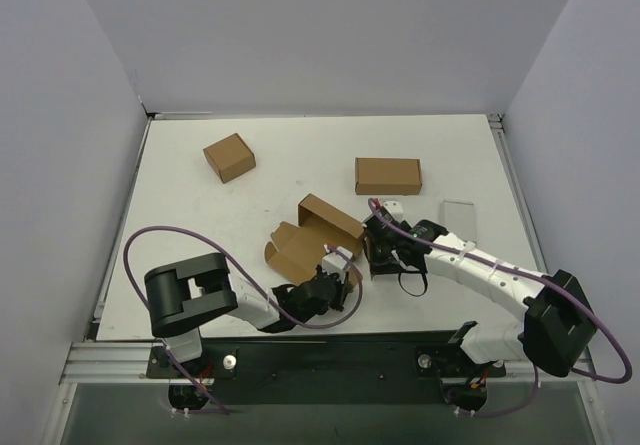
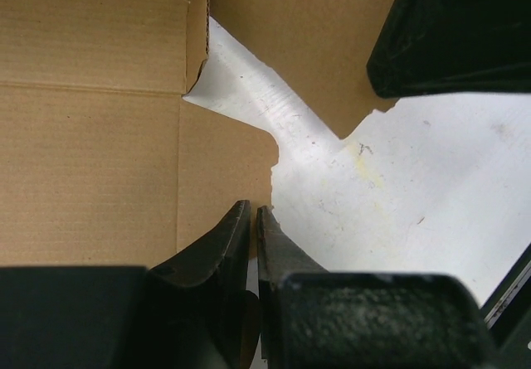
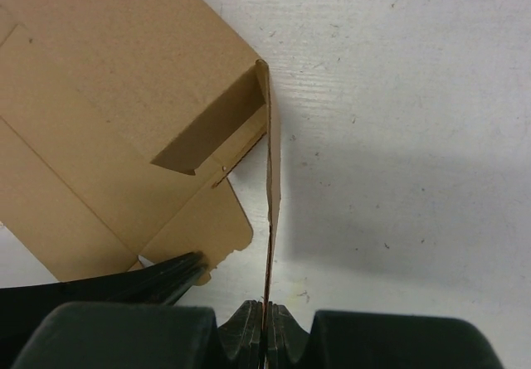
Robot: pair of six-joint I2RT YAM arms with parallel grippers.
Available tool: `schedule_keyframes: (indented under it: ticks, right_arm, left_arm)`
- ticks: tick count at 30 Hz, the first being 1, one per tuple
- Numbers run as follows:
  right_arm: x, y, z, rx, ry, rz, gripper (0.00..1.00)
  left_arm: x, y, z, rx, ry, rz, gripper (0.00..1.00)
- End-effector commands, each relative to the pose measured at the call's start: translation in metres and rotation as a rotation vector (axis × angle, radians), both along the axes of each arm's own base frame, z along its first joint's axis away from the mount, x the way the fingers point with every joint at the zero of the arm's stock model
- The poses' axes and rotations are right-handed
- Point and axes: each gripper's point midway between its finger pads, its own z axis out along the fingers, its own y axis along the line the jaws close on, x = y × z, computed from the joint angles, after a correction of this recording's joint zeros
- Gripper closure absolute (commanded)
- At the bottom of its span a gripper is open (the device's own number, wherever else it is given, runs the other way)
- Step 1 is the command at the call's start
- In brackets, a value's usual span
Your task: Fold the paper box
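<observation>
Top external view: the paper box [image 1: 300,250] lies half-formed at the middle of the white surface [image 1: 190,225], flaps spread flat on its near-left side and one panel raised on its far-right side.

Other things:
- a smaller squarish carton [image 1: 229,157], far left, well apart from the box
- a closed oblong brown box [image 1: 388,175], far right of centre
- a flat pale grey case [image 1: 459,217], just beyond the right arm's forearm

None of these touches the paper box. The two arms crowd its near side.

Left arm: low, elbow folded, reaching rightward to the box's near flaps. The left end effector [image 2: 252,211] is narrow, with only a thin slit between its fingers. A flap's rounded edge sits right at the tips; whether it is pinched cannot be told from the left wrist view.

Right arm: stretched leftward from its base, wrist bent down at the box's right side. The right end effector [image 3: 266,311] is closed on a panel of the box, which stands on edge and runs straight between the fingers.

Surface: scuffed white, faint yellowish stain near the left fingers. Plain pale walls enclose three sides; purple cables [image 1: 180,235] loop off both arms.
</observation>
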Motion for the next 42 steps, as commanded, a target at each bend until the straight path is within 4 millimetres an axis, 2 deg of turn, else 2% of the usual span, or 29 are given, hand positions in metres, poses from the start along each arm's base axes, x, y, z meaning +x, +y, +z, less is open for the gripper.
schedule_keyframes:
  ticks: [1,8,12,22,26,28,31,33,34,35,37,42]
  right_arm:
    - [0.000,0.013,0.010,0.025,-0.007,-0.016,1.00]
    - [0.002,0.023,0.004,0.018,-0.010,-0.045,0.98]
    - [0.004,0.021,-0.006,-0.009,-0.013,-0.080,0.98]
    - [0.009,0.018,-0.014,0.001,-0.061,-0.141,0.98]
    - [0.008,0.012,-0.021,-0.032,-0.062,-0.142,0.99]
    - [0.007,0.010,-0.022,-0.039,-0.059,-0.138,0.99]
    - [0.006,0.009,-0.020,-0.051,-0.061,-0.115,0.99]
    - [0.006,0.009,-0.016,-0.054,-0.069,-0.096,0.98]
    - [0.006,0.008,-0.014,-0.058,-0.070,-0.087,0.98]
    - [0.008,0.007,-0.011,-0.066,-0.078,-0.071,0.98]
    - [0.008,0.007,-0.007,-0.076,-0.078,-0.036,0.98]
    - [0.009,0.005,-0.002,-0.102,-0.086,0.046,0.99]
  left_arm:
    - [-0.008,-0.009,-0.009,-0.005,0.037,-0.036,0.83]
    - [-0.015,-0.019,-0.004,-0.035,0.043,-0.071,0.85]
    - [-0.020,-0.024,-0.001,-0.061,0.048,-0.086,0.85]
    - [-0.025,-0.027,0.003,-0.091,0.054,-0.099,0.85]
    - [-0.024,-0.028,0.013,-0.107,0.041,-0.101,0.85]
    - [-0.023,-0.028,0.026,-0.130,0.024,-0.099,0.82]
    - [-0.019,-0.019,0.039,-0.125,0.000,-0.078,0.72]
    - [-0.017,-0.012,0.056,-0.126,-0.027,-0.068,0.67]
    - [-0.017,-0.009,0.062,-0.127,-0.035,-0.068,0.61]
    - [-0.018,-0.002,0.073,-0.127,-0.044,-0.063,0.59]
    - [-0.015,0.012,0.079,-0.105,-0.055,-0.038,0.54]
    - [-0.001,0.066,0.099,-0.060,-0.030,0.052,0.38]
